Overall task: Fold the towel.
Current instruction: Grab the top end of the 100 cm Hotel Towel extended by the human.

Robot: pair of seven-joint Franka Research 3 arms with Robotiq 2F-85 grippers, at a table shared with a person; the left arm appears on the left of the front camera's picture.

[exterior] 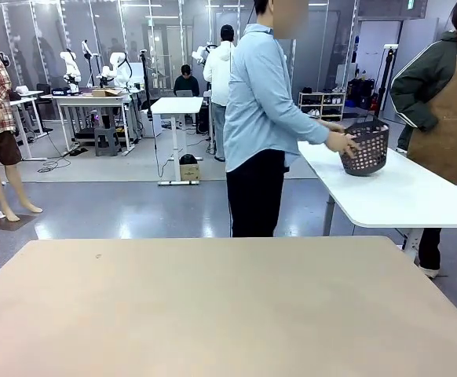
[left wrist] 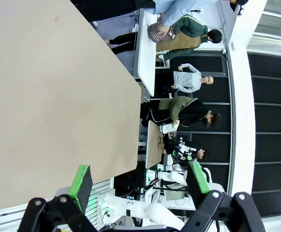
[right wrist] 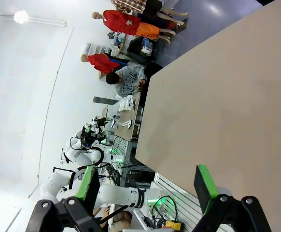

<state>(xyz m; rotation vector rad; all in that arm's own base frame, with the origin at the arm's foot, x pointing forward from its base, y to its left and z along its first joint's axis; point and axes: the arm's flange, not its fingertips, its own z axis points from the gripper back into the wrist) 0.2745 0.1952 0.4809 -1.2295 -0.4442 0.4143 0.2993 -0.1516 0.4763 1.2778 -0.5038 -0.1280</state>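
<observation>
**Q:** As each wrist view looks along its own fingers, how do the grippers stand?

**A:** Left gripper [left wrist: 138, 174]: the green pads [left wrist: 81, 186] are spread wide with nothing between them. It hangs above the robot-side edge of the beige table [left wrist: 49, 96]. Right gripper [right wrist: 145, 171]: its pads [right wrist: 205, 186] are just as far apart and hold nothing. It is also above that table's robot-side edge.

**Q:** Where is the towel?

**A:** Its place cannot be told from these views. The front view gives the beige table's top as plain tan, with one small dark fleck [exterior: 97, 255] near the far left corner.

**Q:** What stands beyond the table?

**A:** Past the far edge, a person [exterior: 264, 118] in a pale blue shirt stands side-on. Both of the person's hands [exterior: 340, 141] are on a dark perforated basket [exterior: 366, 148]. The basket rests on a white table [exterior: 401, 200], beyond the beige table's far right corner. A second person [exterior: 448, 102], in a brown apron, stands farther right, behind the white table.
</observation>
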